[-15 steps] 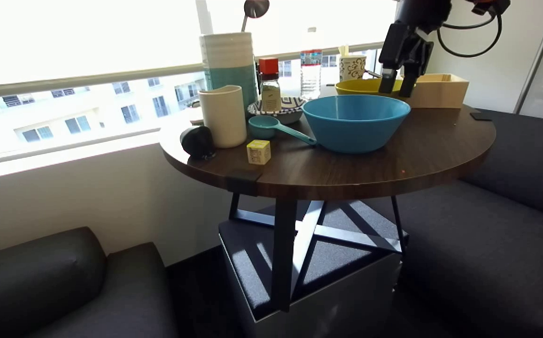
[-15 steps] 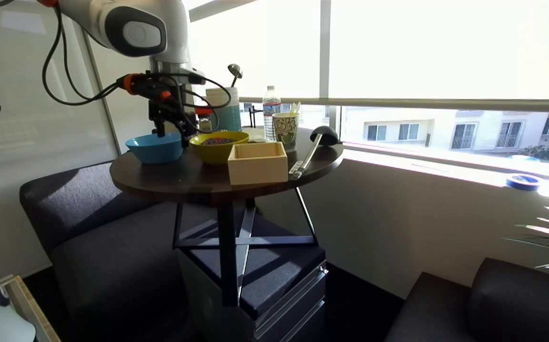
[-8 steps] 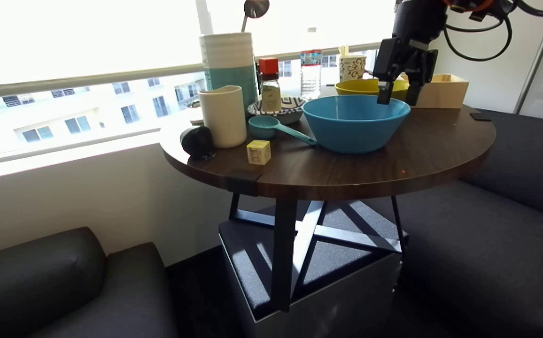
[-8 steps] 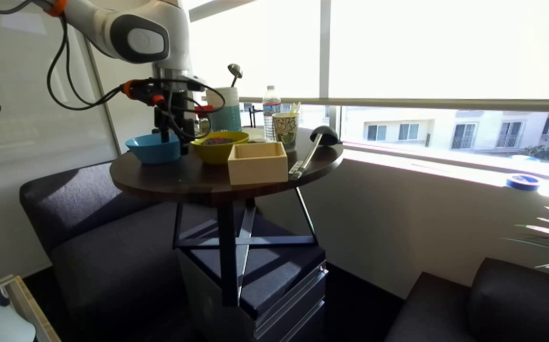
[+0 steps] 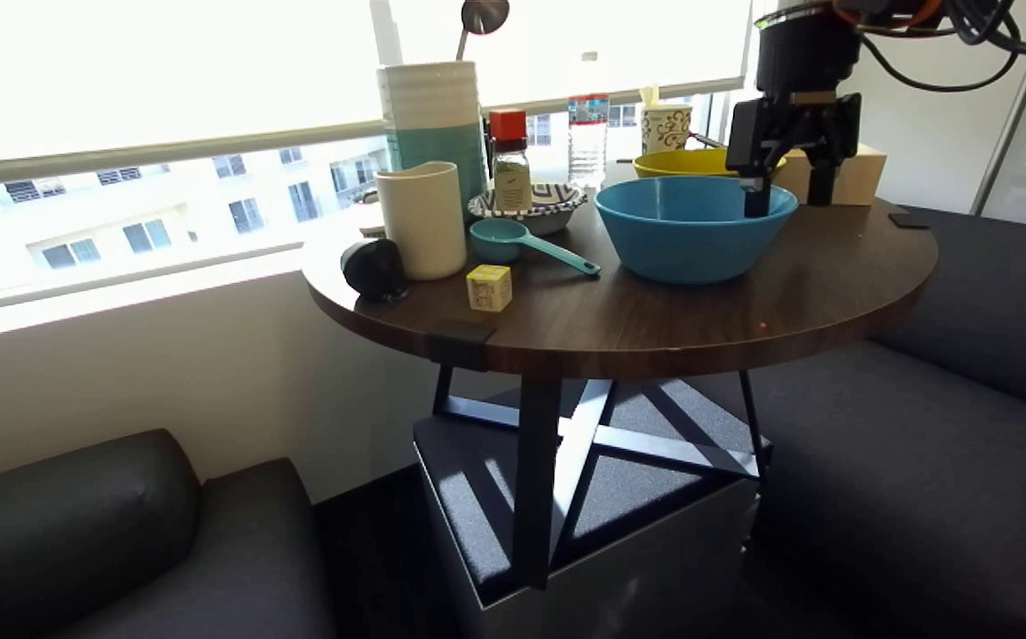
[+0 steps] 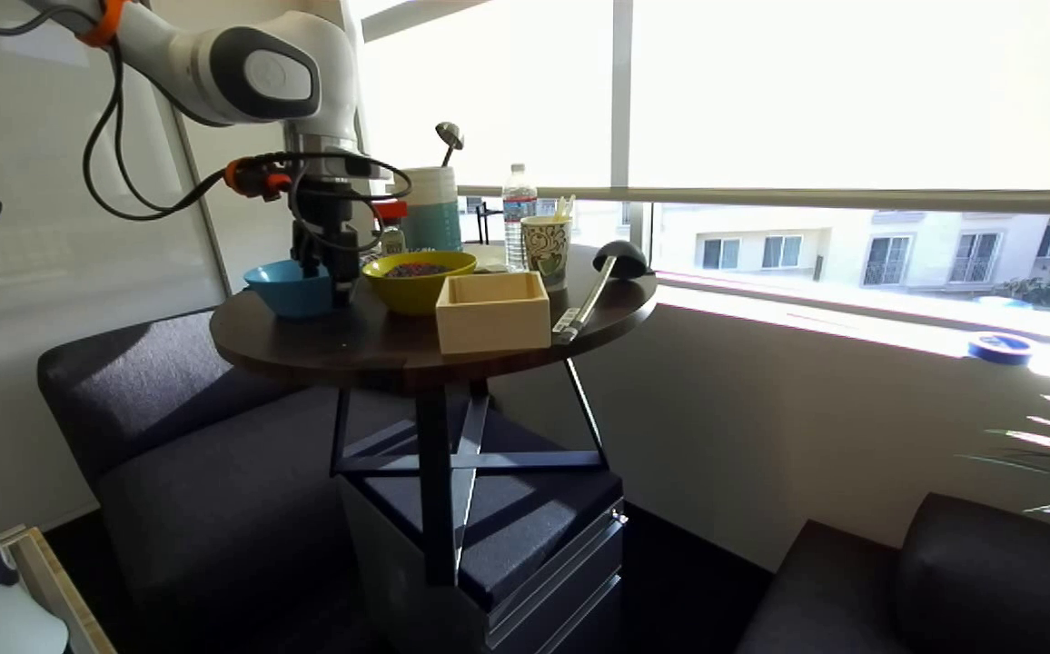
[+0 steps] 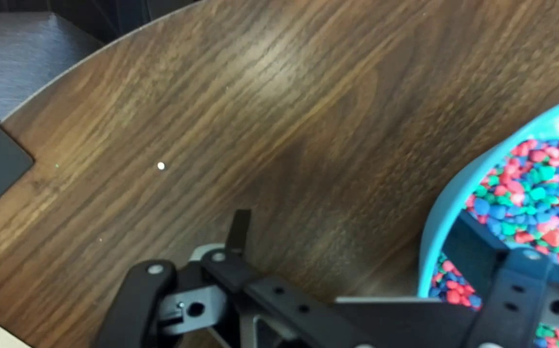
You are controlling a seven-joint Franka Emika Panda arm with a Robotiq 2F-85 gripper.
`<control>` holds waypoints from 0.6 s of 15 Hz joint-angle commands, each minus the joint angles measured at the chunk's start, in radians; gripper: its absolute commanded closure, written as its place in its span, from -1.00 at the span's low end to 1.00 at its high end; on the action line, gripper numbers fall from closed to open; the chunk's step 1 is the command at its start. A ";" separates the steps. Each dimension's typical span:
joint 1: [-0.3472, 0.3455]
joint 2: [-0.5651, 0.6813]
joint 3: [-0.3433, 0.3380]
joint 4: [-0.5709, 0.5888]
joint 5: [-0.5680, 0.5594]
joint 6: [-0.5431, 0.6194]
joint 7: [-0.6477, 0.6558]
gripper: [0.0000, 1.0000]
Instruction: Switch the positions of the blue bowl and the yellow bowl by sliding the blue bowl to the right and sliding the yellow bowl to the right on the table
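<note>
The blue bowl (image 5: 695, 248) stands upright on the round dark table (image 5: 637, 330). Red, green and blue pebbles fill it in the wrist view, where its rim (image 7: 443, 212) curves at the right. My gripper (image 5: 788, 204) straddles that rim with its jaws wide apart: one finger (image 7: 475, 244) dips inside the bowl against or close to the wall, the other finger (image 7: 239, 229) hangs outside over bare wood. The yellow bowl (image 6: 411, 292), also holding pebbles, sits beside the blue bowl; in an exterior view it is partly hidden behind the blue bowl and gripper. It is outside the wrist view.
A wooden box (image 6: 493, 316) stands close to the yellow bowl, with a ladle (image 6: 593, 295) and patterned cup (image 6: 545, 250) nearby. A teal scoop (image 5: 531, 244), patterned bowl (image 5: 557, 209), red-capped jar (image 5: 511, 169), cream cup (image 5: 422, 222) and cube (image 5: 489, 287) crowd another side.
My gripper has lowered, turned and put one finger inside the blue bowl. The blue bowl has slid a short way, away from the teal scoop's handle. The yellow bowl has stayed put.
</note>
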 commanded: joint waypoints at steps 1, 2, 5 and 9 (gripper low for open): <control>-0.026 -0.021 0.018 -0.020 -0.052 -0.071 0.052 -1.00; -0.030 -0.029 0.019 -0.025 -0.064 -0.092 0.065 -1.00; -0.038 -0.038 0.016 -0.031 -0.083 -0.149 0.070 -1.00; -0.058 -0.048 0.008 -0.040 -0.108 -0.201 0.072 -1.00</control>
